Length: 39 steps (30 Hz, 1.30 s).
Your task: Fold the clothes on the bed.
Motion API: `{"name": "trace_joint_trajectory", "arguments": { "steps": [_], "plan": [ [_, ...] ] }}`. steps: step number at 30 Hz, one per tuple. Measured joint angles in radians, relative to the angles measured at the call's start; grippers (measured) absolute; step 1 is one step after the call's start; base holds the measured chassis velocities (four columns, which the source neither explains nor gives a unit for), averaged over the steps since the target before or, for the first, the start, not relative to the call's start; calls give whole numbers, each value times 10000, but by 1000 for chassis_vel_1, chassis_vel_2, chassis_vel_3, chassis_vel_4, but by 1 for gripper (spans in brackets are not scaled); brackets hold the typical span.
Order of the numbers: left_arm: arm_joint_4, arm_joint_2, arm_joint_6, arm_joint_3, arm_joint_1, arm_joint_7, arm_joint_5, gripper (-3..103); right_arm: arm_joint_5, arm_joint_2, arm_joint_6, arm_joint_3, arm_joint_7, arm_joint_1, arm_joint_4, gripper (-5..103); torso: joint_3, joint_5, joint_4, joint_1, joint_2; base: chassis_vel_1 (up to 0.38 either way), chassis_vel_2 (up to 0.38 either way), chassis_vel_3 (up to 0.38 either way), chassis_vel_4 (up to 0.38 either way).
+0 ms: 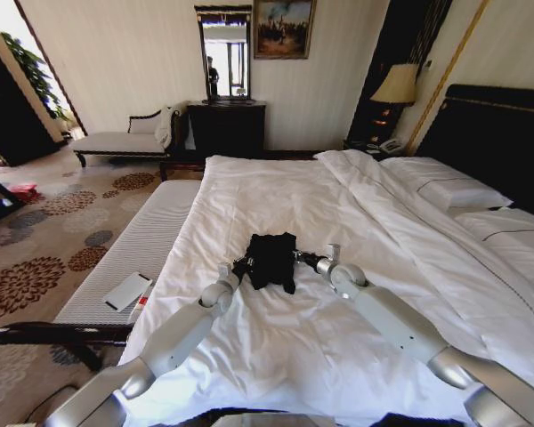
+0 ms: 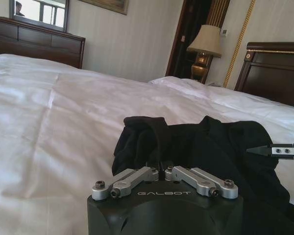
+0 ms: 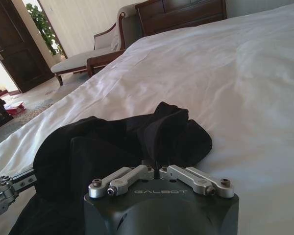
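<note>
Just below the middle of the head frame, the black T-shirt (image 1: 270,259) lies bunched on the bed (image 1: 356,294). The left pincer (image 1: 243,267) and right pincer (image 1: 300,257) flank it, each closed on a fold of cloth, as the wrist views show. Judged risk: a pull could drag the loose lump or slip off a thin pinch, ruining any fold. Only the head view shows the bench, lower left, carrying a white pad.
</note>
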Motion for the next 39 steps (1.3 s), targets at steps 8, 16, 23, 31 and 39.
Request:
{"name": "trace_joint_trajectory", "arguments": {
  "steps": [8, 16, 23, 31, 39],
  "plan": [
    [28, -30, 15, -13, -68, -66, -108, 0, 17, -2, 3, 10, 13, -34, 80, 0, 0, -1, 0, 0, 0, 0, 0, 0, 0],
    [-733, 484, 101, -119, -92, -328, -318, 0, 3, -163, 6, 202, 55, -173, 481, 0, 0, -1, 1, 0, 0, 0, 0, 0, 0],
    [-2172, 1408, 387, -584, 79, -755, -641, 0, -348, -607, 7, 677, 116, -326, 1363, 0, 0, -1, 1, 0, -1, 0, 0, 0, 0],
    [-3752, 2706, 569, -1307, 545, -872, -826, 0, -1111, -1257, 16, 1207, 52, -509, 2089, 0, 0, -2, 1, 0, 0, 0, 0, 0, 0],
    [-5398, 4139, 676, -2196, 1022, -900, -734, 0, -1506, -2117, 33, 2036, -1, -588, 2899, 0, -1, -1, 2, 0, 0, 0, 0, 0, 0]
  ]
}}
